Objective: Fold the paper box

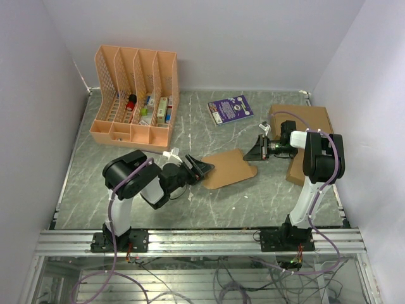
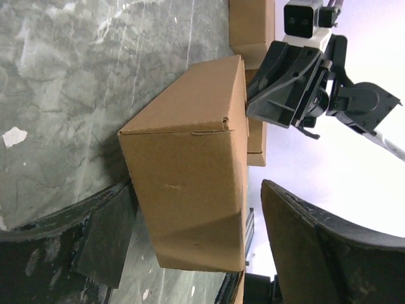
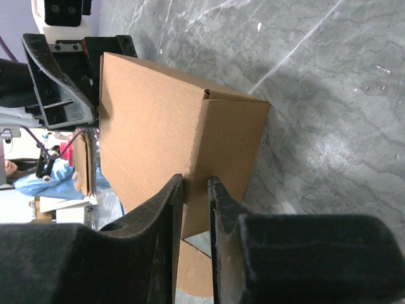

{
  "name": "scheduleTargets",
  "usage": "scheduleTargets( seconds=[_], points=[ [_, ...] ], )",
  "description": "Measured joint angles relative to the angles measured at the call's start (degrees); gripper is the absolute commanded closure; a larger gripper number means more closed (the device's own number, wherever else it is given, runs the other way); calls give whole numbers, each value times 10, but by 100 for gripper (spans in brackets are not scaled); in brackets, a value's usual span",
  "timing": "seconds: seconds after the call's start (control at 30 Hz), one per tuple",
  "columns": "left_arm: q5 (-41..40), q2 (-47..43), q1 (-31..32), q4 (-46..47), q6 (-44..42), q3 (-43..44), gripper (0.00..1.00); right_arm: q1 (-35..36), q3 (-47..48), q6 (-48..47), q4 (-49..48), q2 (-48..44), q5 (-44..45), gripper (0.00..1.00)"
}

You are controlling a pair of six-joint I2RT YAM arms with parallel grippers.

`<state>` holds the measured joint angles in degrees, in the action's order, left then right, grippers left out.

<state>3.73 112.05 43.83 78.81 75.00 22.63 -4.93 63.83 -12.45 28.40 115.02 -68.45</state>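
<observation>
Cardboard sits mid-tabletop (image 1: 190,133): the paper box (image 1: 229,168) lies between my two arms. My left tool (image 1: 205,167), at the box's 9 o'clock end, stands wide open and straddles that end without gripping. My right tool (image 3: 196,187), at its 2 o'clock corner, is nearly closed, pinching a cardboard edge.

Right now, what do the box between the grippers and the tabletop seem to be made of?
The paper box: plain brown cardboard, matte, slightly fibrous; sharp creases and a thin cut edge show it. The tabletop: grey-green with white veins and faint sheen, stone or marble-print laminate; the look cannot settle which.
</observation>
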Motion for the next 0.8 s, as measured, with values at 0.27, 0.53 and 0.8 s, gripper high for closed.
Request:
scheduleTargets(
  seconds=[0.27, 0.53, 0.8],
  points=[
    [-10, 32, 5, 19, 21, 3, 42, 0, 1, -3, 6, 2, -2, 74],
    [-10, 32, 6, 23, 31, 0, 47, 0, 2, -20, 13, 2, 18, 51],
    [-13, 18, 6, 24, 37, -12, 47, -3, 1, -46, 18, -64, 72, 39]
  ],
)
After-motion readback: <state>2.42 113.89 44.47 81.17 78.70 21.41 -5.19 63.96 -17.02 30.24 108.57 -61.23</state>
